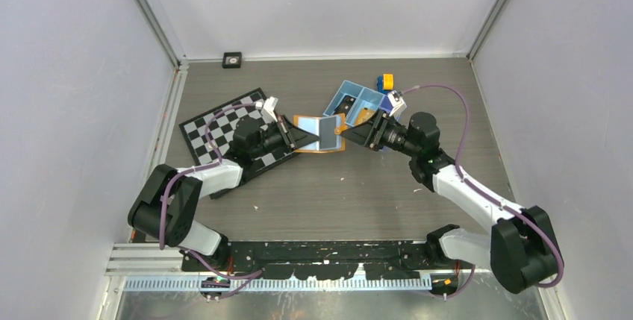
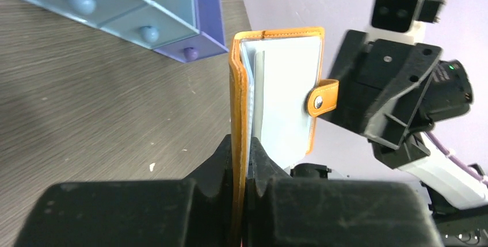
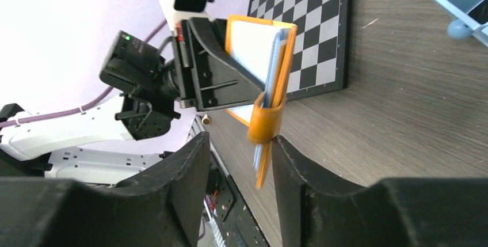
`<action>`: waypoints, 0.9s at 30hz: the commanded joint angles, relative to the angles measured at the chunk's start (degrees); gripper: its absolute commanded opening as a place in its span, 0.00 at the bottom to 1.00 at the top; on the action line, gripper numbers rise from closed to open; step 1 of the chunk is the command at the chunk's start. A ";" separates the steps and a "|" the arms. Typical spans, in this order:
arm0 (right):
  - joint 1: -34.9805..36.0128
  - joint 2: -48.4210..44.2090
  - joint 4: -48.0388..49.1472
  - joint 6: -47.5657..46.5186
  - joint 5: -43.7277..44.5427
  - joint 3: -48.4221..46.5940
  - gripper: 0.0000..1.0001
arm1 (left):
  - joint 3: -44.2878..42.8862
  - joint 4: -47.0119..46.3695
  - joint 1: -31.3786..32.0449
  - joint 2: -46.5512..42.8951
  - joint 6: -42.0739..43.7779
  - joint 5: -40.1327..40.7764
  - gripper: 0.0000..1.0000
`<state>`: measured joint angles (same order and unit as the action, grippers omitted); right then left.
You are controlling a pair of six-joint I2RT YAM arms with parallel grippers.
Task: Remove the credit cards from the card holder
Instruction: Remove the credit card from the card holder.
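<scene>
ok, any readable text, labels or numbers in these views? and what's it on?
None readable.
The card holder, its snap tab, the checkerboard and the blue tray show no print.
The black square by the back wall is too small to tell.

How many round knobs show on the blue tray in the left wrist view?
3: a pale blue knob at the left, another in the middle, a purple knob nearest the card holder. More may lie off-frame.
</scene>
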<state>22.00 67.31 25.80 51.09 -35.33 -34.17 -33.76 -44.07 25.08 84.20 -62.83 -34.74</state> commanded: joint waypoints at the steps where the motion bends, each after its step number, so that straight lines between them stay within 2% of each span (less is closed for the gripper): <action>1: 0.06 -3.98 -3.66 -3.92 4.18 -2.08 0.44 | 1.05 -6.26 -1.58 -1.74 -1.76 1.16 0.00; 3: 0.06 -3.42 -4.60 -4.28 3.99 -2.58 0.39 | 0.97 -6.12 -1.61 -1.97 -1.62 1.00 0.00; 5: 0.05 -1.50 -4.48 -3.91 1.91 -3.43 0.42 | 0.83 -5.91 -1.61 -2.36 -1.49 0.94 0.00; 10: -0.01 2.33 -5.70 -3.48 1.79 -4.94 0.57 | 0.87 -5.21 -1.59 -4.22 -0.84 0.96 0.00; 14: 0.02 -0.61 -11.68 -6.24 8.76 -4.72 0.78 | 1.50 -3.82 -1.61 -6.79 0.65 2.03 0.00; 15: 0.00 -1.21 -13.08 -6.85 10.43 -4.69 0.80 | 1.88 -3.68 -1.60 -7.50 0.88 2.63 0.00; 18: 0.06 -0.68 -12.87 -6.67 9.58 -4.71 0.82 | 2.85 -4.71 -1.61 -9.33 1.12 3.26 0.00; 22: 0.03 1.97 -6.96 -4.08 4.54 -4.26 0.82 | 2.85 -5.12 -1.61 -10.11 0.76 2.96 0.00; 27: 0.04 2.00 -2.06 -1.93 1.24 -3.15 0.70 | 2.77 -7.39 -1.61 -8.80 -0.42 1.67 0.00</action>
<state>21.96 69.58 16.84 47.51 -30.65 -36.80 -30.81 -44.82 23.59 75.64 -62.81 -32.36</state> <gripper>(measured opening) 0.753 0.064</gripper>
